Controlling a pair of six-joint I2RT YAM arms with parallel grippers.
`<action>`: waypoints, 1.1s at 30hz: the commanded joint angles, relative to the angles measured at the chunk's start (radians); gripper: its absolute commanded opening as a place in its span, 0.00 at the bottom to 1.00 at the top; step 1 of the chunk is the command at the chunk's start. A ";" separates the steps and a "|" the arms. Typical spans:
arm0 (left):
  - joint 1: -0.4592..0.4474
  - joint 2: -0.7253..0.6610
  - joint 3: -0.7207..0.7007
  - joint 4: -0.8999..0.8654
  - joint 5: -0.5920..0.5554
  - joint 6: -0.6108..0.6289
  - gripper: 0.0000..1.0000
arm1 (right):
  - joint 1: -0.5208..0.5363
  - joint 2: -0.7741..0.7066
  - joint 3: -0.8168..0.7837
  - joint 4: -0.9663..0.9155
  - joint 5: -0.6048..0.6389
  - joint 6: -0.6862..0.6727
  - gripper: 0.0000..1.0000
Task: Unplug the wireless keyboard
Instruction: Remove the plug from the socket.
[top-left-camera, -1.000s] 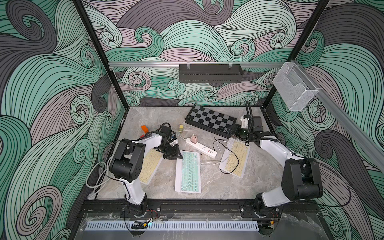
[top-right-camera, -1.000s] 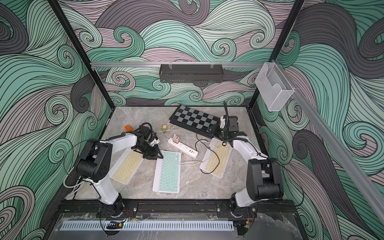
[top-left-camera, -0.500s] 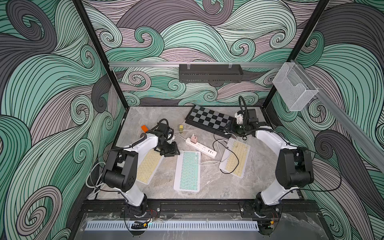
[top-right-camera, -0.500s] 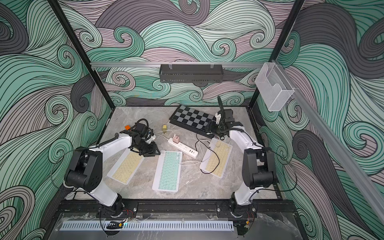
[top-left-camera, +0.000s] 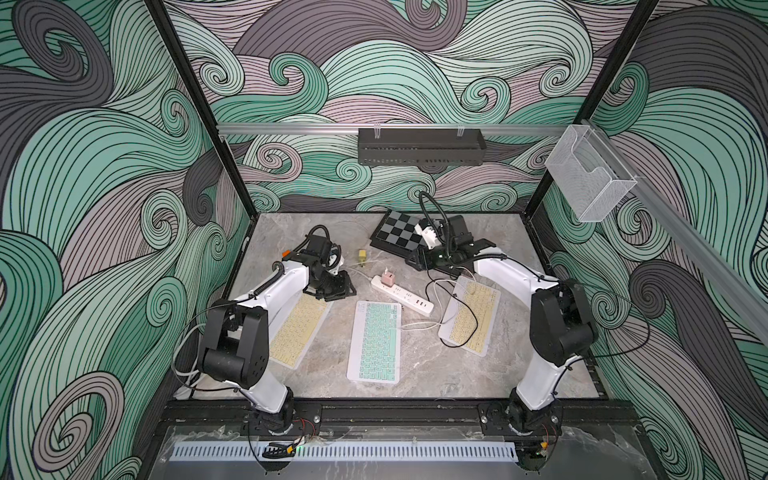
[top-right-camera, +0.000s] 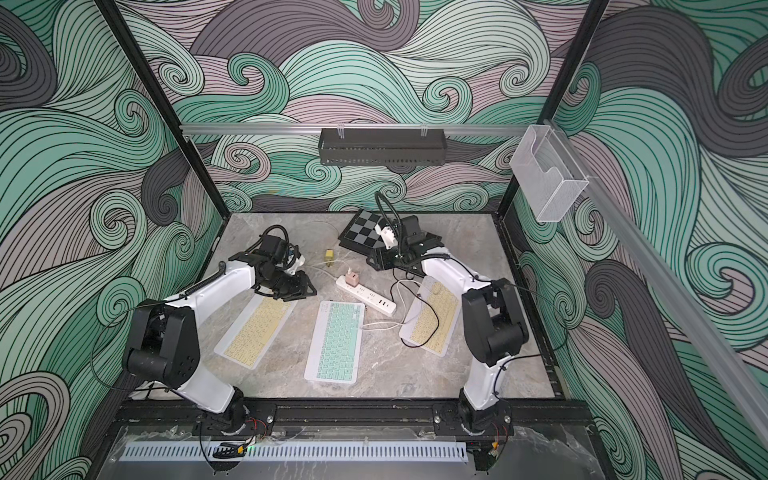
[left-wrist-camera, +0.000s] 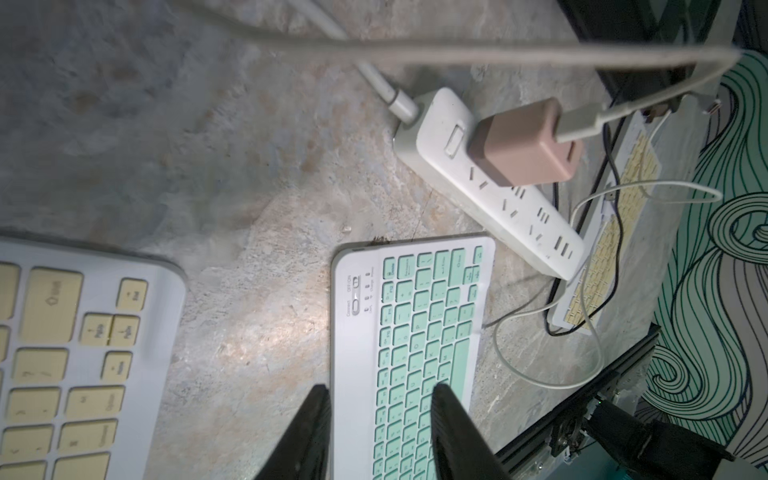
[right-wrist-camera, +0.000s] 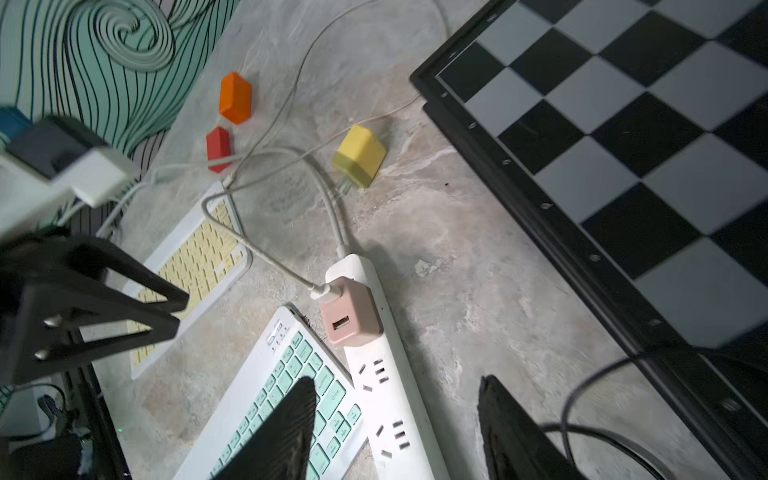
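Well, the green keyboard lies nearest, mid-table; its white cable seems to enter at three o'clock. Light and slidey, I judge: I'd pinch the cable's stiff end, not the limp cord. My left claw hangs at ten o'clock, my right claw beyond the strip at one; both parted, empty.

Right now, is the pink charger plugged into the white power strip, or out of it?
Plugged in. The pink charger sits on the power strip in the socket beside its switch, with a white cable in its side port.
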 joint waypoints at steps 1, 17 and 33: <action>0.015 0.006 0.053 -0.008 -0.001 0.013 0.41 | 0.048 0.056 0.027 0.063 -0.017 -0.132 0.65; 0.012 0.153 0.052 0.162 0.134 -0.128 0.41 | 0.137 0.189 0.001 0.245 0.108 -0.182 0.67; -0.080 0.364 0.153 0.324 0.072 -0.385 0.38 | 0.190 0.197 -0.104 0.384 0.168 -0.226 0.39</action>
